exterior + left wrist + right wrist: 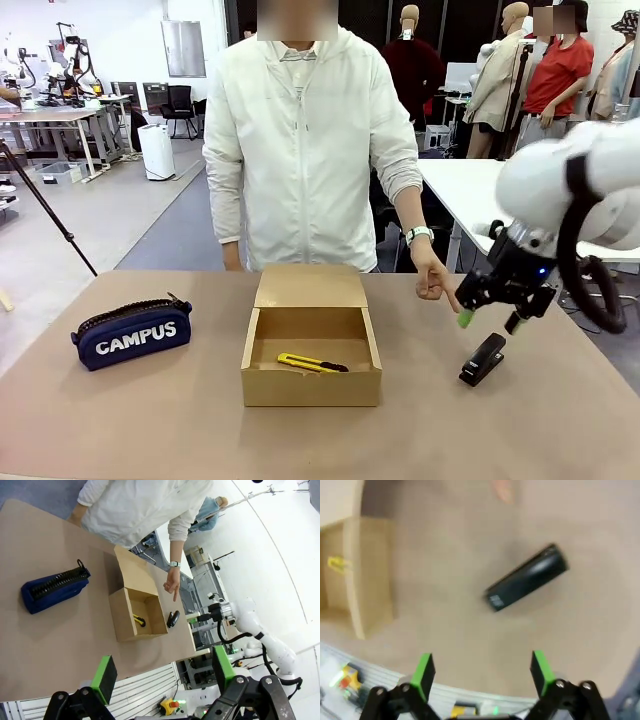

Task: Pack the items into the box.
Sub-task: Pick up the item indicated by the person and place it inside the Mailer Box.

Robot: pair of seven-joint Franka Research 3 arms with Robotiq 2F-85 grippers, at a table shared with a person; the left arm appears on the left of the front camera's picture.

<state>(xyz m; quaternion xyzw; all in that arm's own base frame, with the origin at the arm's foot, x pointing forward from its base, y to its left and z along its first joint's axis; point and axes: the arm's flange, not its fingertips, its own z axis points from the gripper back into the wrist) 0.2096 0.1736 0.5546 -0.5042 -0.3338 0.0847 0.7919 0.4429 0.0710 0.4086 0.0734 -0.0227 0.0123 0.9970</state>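
Worktop (120, 420), brown. Stapler (482, 360): just below right pincer (489, 321), untouched. Its long axis slants nearer along the finger gap than across it, so a wrist roll is likely needed. Right pincer spread apart. Left pincer (163, 672) also spread apart, much farther from stapler.

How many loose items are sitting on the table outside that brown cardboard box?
2: the navy zippered CAMPUS pouch left of the brown cardboard box, and the small black stapler right of it. None seems hidden.
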